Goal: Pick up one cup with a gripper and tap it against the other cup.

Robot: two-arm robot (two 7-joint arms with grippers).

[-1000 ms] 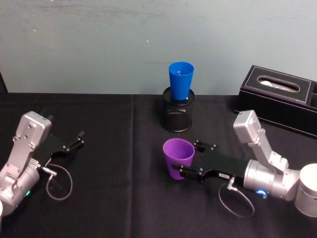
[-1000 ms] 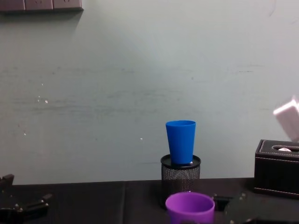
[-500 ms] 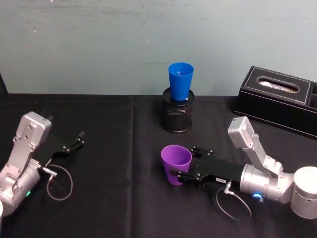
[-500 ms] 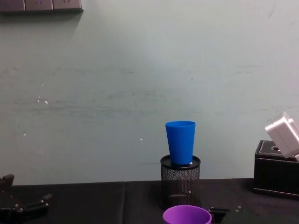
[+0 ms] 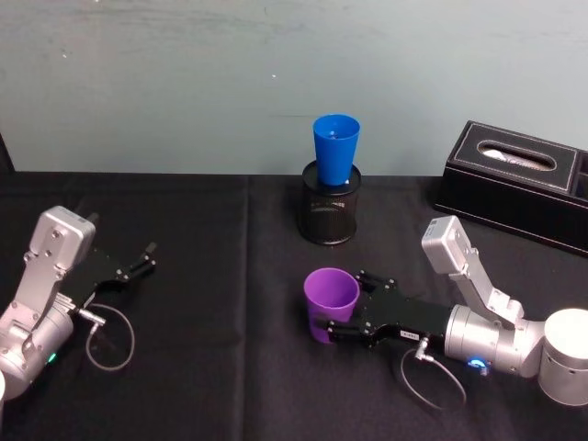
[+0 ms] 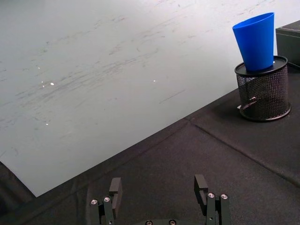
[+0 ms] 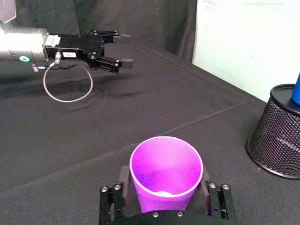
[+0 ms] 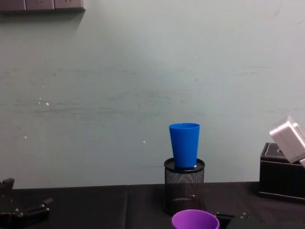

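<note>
A blue cup (image 8: 184,144) stands upright on a black mesh holder (image 8: 184,185) toward the table's (image 8: 95,205) far edge; a purple cup's (image 8: 195,220) rim shows nearer.

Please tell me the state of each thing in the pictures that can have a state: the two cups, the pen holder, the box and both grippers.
purple cup: upright, between the right gripper's fingers
blue cup: upright, standing on the mesh pen holder
mesh pen holder: upside down on the table
black tissue box: slot open on top
right gripper: opening around the purple cup
left gripper: open, empty, idle at the table's left
</note>
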